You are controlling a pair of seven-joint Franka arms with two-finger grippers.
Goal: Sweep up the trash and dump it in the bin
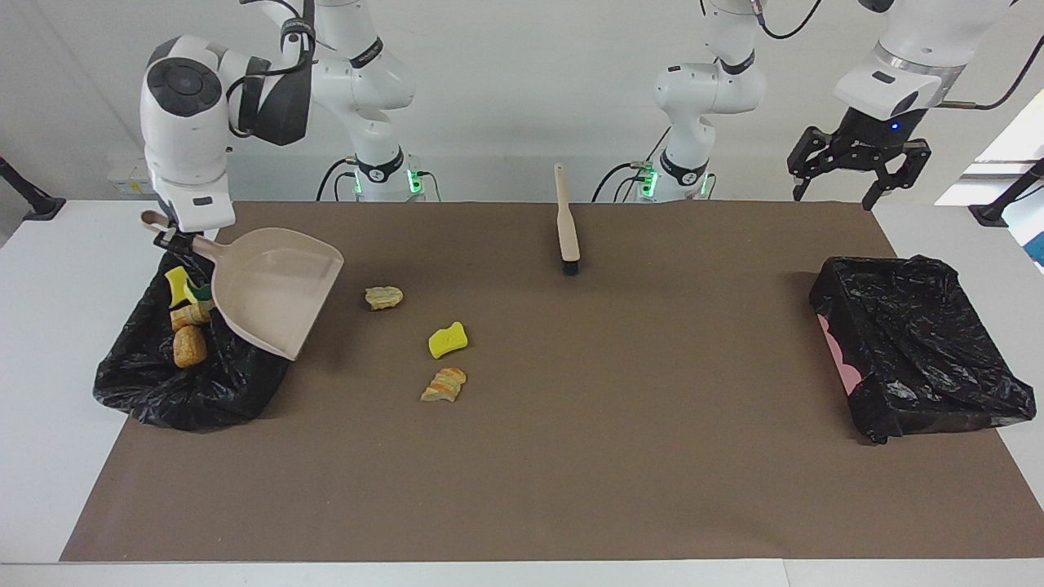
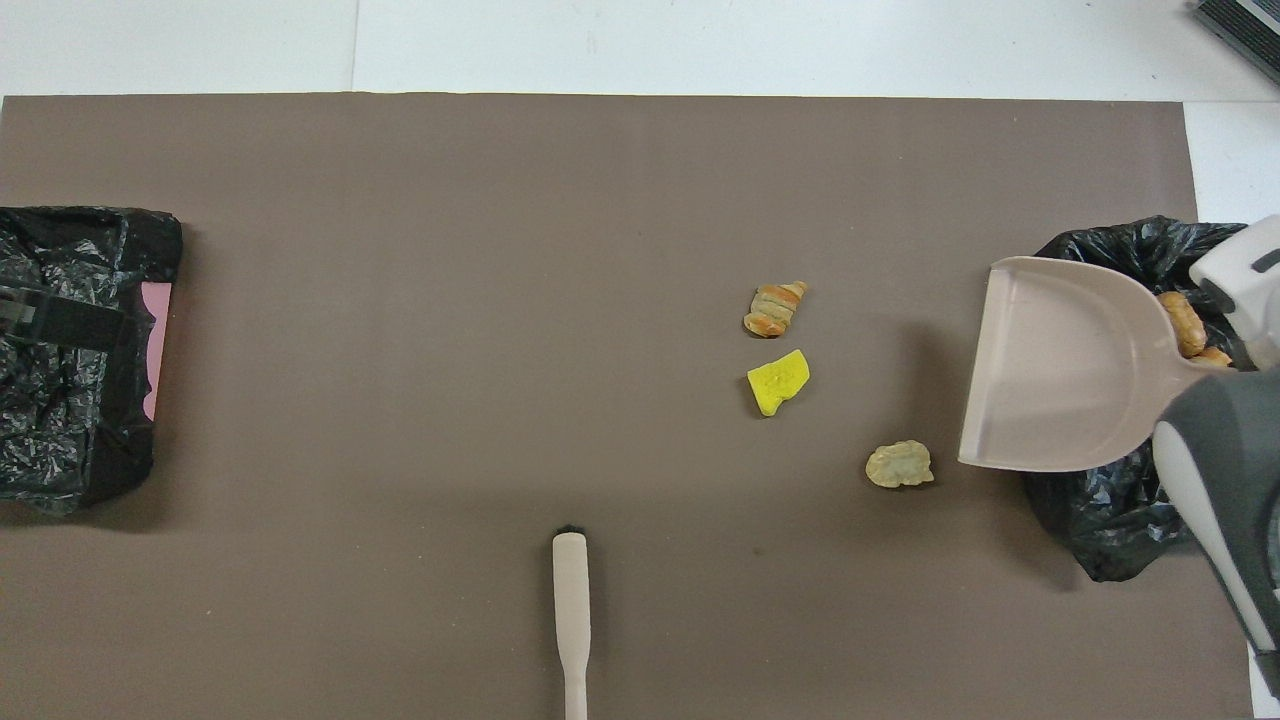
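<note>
**Facing view: dustpan emptied, three scraps left on the mat**

Facing view shows you the right gripper clamped on the handle of the dustpan, which hangs over the edge of the black bin at the right arm's end of the table. The pan looks empty, its open lip turned away from the fingers toward the mat's middle. Four scraps lie in that bin, just below the fingers.

Three pieces remain on the mat: a pale crust nearest the pan's lip, then a yellow sponge chunk and a striped bread lump, strung out away from the lip, each farther from the robots.

The brush lies between the arm bases, its long axis running away from the robots, bristle end outermost. Your left gripper waits, fingers apart, near the second bin. In my judgement it is the free hand for the brush.
</note>
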